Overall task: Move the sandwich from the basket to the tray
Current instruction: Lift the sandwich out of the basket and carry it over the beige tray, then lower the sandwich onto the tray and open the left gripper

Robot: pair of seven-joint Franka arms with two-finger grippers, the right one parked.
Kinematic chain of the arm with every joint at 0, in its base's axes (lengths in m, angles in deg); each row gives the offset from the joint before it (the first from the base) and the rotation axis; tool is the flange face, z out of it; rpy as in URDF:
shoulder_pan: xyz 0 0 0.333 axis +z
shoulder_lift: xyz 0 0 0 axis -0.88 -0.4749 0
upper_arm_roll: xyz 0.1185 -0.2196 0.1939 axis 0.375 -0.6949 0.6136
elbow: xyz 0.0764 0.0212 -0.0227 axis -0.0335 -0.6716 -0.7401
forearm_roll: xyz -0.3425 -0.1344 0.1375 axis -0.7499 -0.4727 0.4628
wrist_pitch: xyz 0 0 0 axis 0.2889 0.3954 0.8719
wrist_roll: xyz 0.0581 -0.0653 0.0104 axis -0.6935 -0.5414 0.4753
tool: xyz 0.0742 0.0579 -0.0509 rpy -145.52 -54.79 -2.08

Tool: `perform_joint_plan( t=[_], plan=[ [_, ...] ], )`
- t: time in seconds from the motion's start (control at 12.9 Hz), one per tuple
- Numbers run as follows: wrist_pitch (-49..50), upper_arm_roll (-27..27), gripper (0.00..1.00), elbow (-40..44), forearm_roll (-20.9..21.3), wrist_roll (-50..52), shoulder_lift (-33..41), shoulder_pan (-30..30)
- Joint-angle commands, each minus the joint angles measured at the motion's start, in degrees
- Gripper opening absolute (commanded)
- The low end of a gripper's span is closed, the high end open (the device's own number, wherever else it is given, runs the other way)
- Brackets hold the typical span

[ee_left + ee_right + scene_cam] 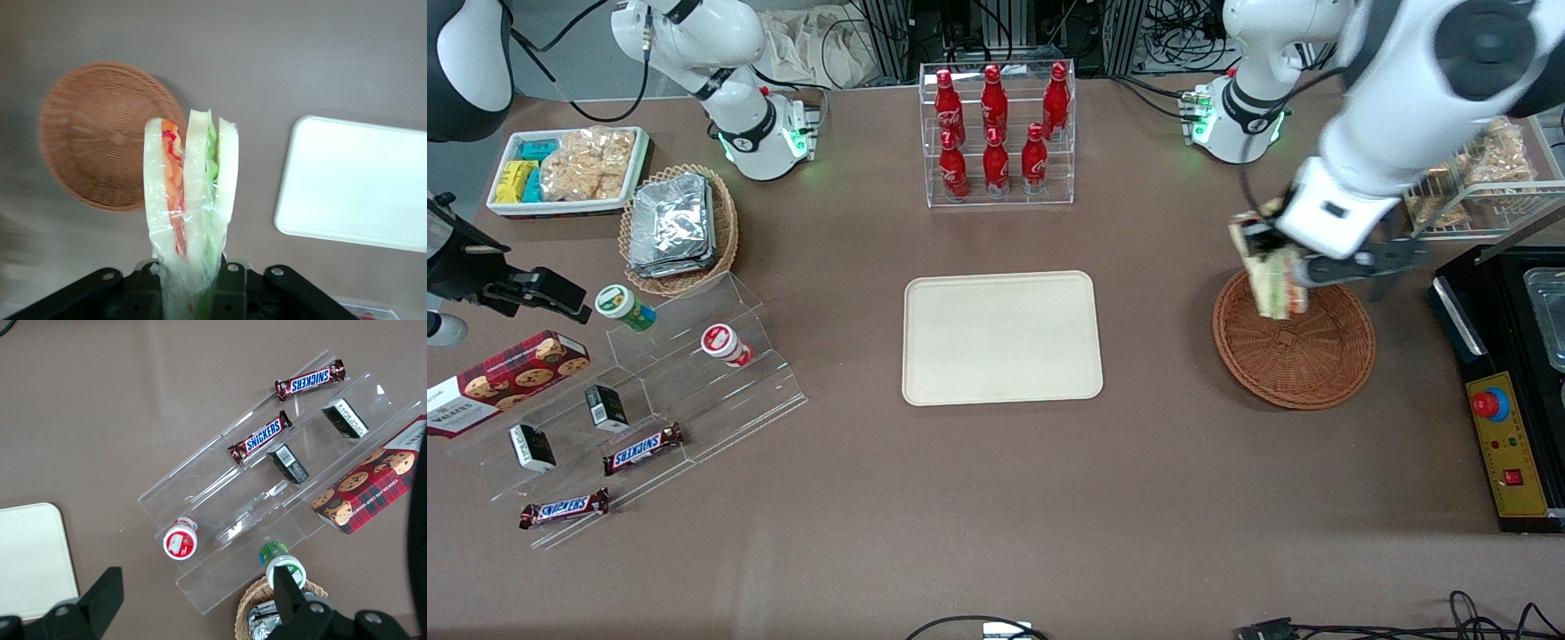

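My left gripper [1279,260] hangs above the reddish-brown woven basket [1294,351], over the part of its rim farthest from the front camera, and is shut on the clear-wrapped sandwich [1277,283]. In the left wrist view the sandwich [190,200] stands up out of the gripper [190,283], pale bread with orange-red and green layers showing, clear of the basket [100,133], which holds nothing. The cream-beige tray [1000,338] lies flat at the table's middle, also seen as the tray [360,183] in the wrist view, with nothing on it.
A clear rack of red bottles [996,133] stands farther from the front camera than the tray. A black control box [1507,391] sits beside the basket at the working arm's end. A tan basket of foil packets [678,229] and a clear stepped snack stand [649,391] lie toward the parked arm's end.
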Motion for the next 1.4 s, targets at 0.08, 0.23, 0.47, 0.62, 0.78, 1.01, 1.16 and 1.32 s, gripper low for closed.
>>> perform_joint_plan(
  t=[0.08,0.23,0.47,0.62,0.78,1.01,1.16,1.32],
  plan=[
    [2.89,-14.30,0.00,12.24,6.82,13.96,-13.54,-0.19],
    [1.75,-17.76,0.00,12.96,8.15,17.16,-17.17,-0.28],
    [-6.04,-18.03,0.00,6.05,9.38,17.52,-18.67,-1.24],
    [-14.47,-17.86,0.00,-1.24,9.64,17.69,-18.85,-1.16],
    [-21.77,-17.59,0.00,-7.49,12.09,18.13,-20.59,-1.07],
    [-30.05,-17.59,0.00,-10.68,15.78,22.52,-27.00,-1.16],
    [-33.39,-17.59,0.00,-10.68,18.60,22.62,-31.84,-1.15],
    [-34.72,-17.50,0.00,-10.68,20.97,22.62,-34.57,-1.16]
  ],
)
